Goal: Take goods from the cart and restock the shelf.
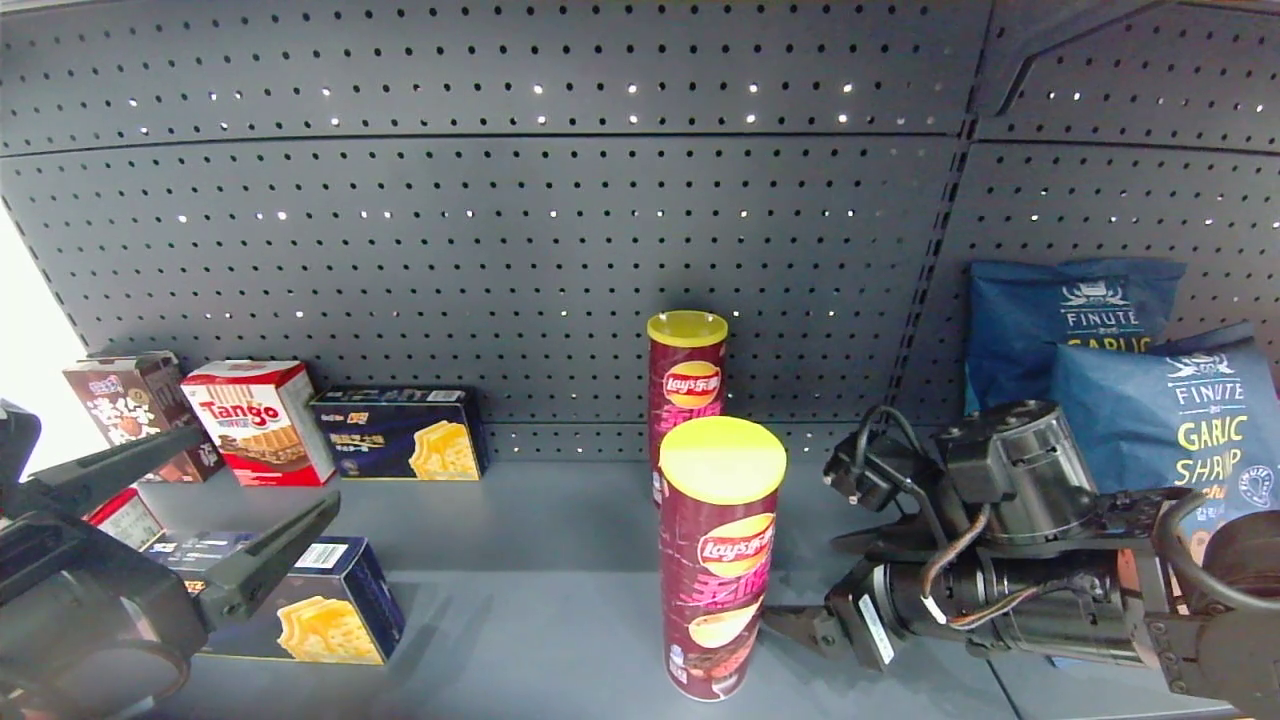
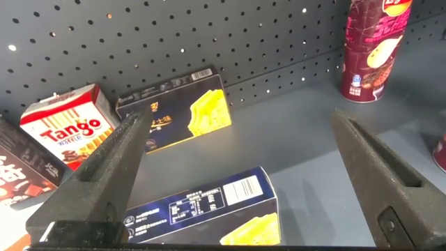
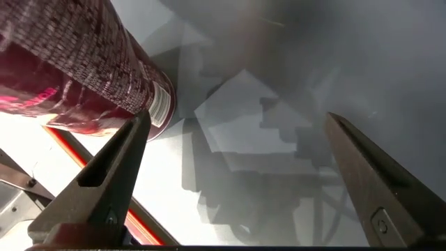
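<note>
right gripper [image 3: 237, 120]: jaws spread wide, nothing held.
front can [image 1: 720, 560]: upright on the shelf [image 1: 560, 600], just off one fingertip (outside the gap, not between the jaws).
step: can looks set down, so nudge it left with the outside of the finger, into line with the can behind. No hard sweep, since a tall narrow can likely tips.
can build: rigid tube, glossy wrap, flat yellow lid.
shelf surface: smooth grey metal, probably slippery.
left gripper [image 2: 240, 118]: jaws wide, empty, blue carton [image 2: 209, 209] below the gap.
</note>
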Motion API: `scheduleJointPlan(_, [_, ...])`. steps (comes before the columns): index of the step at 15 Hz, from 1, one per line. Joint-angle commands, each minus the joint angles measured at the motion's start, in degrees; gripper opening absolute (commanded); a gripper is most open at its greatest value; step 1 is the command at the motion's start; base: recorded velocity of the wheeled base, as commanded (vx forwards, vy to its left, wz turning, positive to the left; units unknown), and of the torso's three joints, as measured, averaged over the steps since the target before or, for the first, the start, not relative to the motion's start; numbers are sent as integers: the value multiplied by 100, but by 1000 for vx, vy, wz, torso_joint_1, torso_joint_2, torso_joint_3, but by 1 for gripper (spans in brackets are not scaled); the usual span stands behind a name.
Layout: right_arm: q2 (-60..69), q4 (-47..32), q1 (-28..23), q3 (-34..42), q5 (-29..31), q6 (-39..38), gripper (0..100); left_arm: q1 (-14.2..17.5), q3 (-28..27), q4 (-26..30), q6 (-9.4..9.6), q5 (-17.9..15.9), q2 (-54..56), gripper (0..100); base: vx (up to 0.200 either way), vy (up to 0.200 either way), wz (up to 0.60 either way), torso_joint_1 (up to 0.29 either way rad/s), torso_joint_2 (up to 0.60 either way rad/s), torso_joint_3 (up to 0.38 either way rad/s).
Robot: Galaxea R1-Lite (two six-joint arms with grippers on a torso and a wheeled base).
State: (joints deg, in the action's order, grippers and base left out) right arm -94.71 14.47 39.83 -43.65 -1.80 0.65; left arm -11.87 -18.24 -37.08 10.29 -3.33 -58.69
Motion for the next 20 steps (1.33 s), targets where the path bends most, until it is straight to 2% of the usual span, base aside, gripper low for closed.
scheduleJointPlan(1, [-39,3,25,-12,-4,6,100,1,4,-1,-1,-1,-11,100,0,0,0,0,0,0])
scheduleJointPlan(20, [-39,3,131,-3,-4,-3,100,71,13,-1,-9,-1,-3,100,0,0,0,0,0,0])
